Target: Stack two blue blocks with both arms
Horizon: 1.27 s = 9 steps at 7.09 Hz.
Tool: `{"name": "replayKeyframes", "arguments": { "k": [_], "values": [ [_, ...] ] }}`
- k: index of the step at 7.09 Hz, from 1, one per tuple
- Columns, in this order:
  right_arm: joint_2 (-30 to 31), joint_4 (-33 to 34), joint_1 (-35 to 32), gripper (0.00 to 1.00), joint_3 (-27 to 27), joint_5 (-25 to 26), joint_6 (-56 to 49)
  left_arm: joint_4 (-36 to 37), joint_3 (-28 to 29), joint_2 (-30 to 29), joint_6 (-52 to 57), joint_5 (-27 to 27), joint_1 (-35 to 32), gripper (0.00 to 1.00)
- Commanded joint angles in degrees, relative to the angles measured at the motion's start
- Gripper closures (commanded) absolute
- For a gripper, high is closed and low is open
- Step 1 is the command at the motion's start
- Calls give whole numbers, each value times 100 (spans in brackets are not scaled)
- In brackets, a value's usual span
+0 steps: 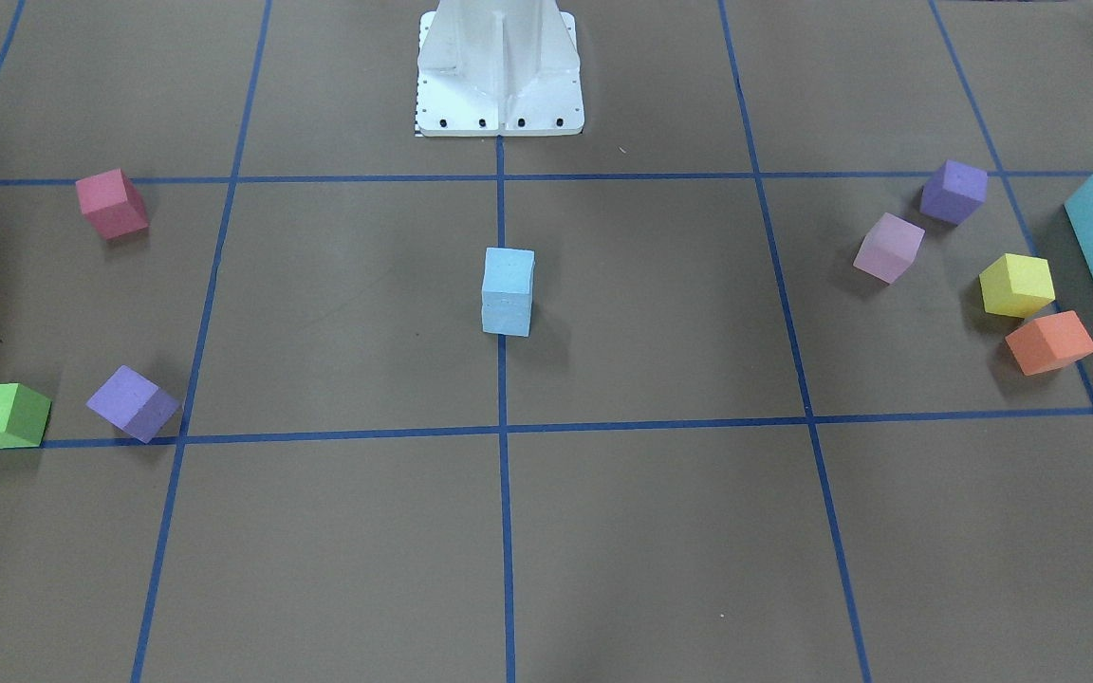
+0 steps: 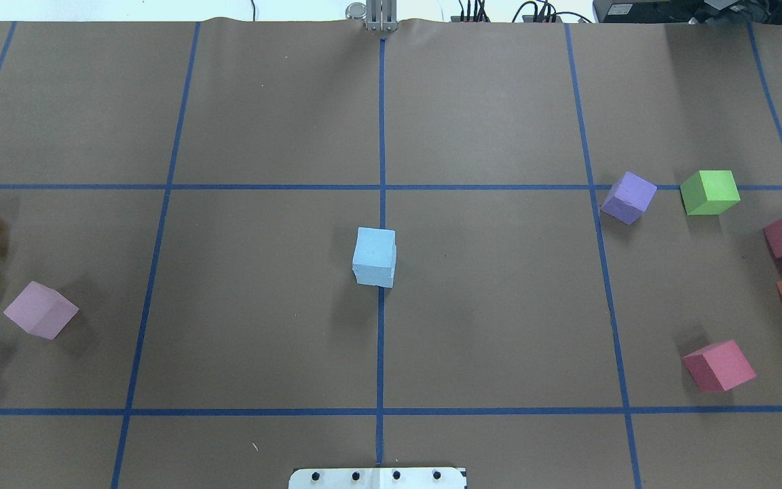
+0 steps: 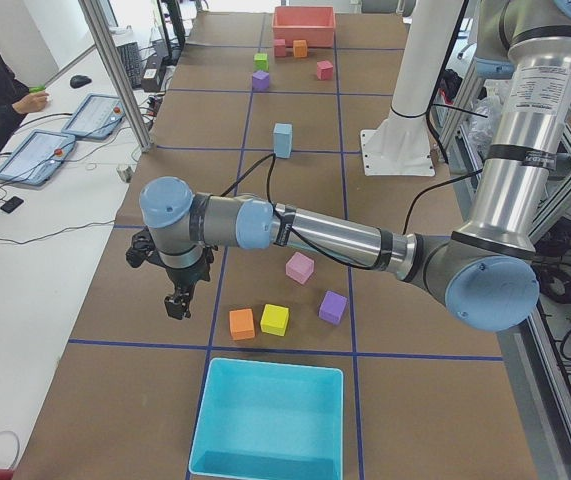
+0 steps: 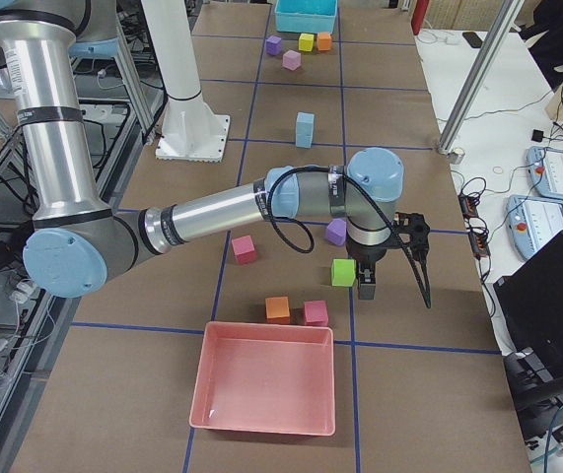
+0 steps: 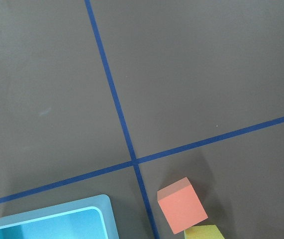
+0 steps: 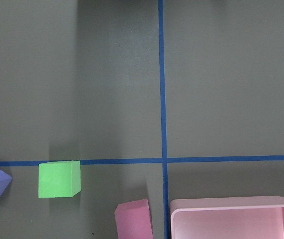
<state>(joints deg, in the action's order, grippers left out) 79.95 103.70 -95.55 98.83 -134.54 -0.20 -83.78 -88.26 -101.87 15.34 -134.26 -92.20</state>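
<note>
The two pale blue blocks stand stacked, one [image 1: 509, 270] on top of the other [image 1: 507, 318], on the centre tape line. The stack also shows in the overhead view [image 2: 375, 257] and in both side views [image 3: 282, 140] [image 4: 305, 129]. No gripper is near it. My left gripper [image 3: 175, 305] hangs over the table, beside an orange cube [image 3: 241, 323]. My right gripper [image 4: 367, 289] hangs next to a green cube [image 4: 342, 272]. Both grippers show only in the side views, so I cannot tell whether they are open or shut.
A teal box [image 3: 270, 420] stands at the table's end on my left, a pink tray [image 4: 266, 389] at the end on my right. Loose cubes lie at both ends: purple [image 1: 953, 191], pale pink [image 1: 888, 248], yellow [image 1: 1015, 285], orange [image 1: 1049, 342], red-pink [image 1: 111, 203], green [image 1: 1, 415].
</note>
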Motion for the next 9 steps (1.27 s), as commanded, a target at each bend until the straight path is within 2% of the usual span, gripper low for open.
{"name": "replayKeyframes", "arguments": {
  "k": [1,2,3,9],
  "values": [
    [12,-541,177,0,-431,77,28,-507,536,45,13,-13,-26,2],
    [3,-788,177,0,-792,86,20,-508,546,18,-13,-13,-26,2],
    [3,-1042,186,0,-865,312,20,-499,529,1,-22,-13,-26,2],
    [3,-1054,274,0,-892,402,46,-499,538,0,-31,-13,-26,2]
  ]
}}
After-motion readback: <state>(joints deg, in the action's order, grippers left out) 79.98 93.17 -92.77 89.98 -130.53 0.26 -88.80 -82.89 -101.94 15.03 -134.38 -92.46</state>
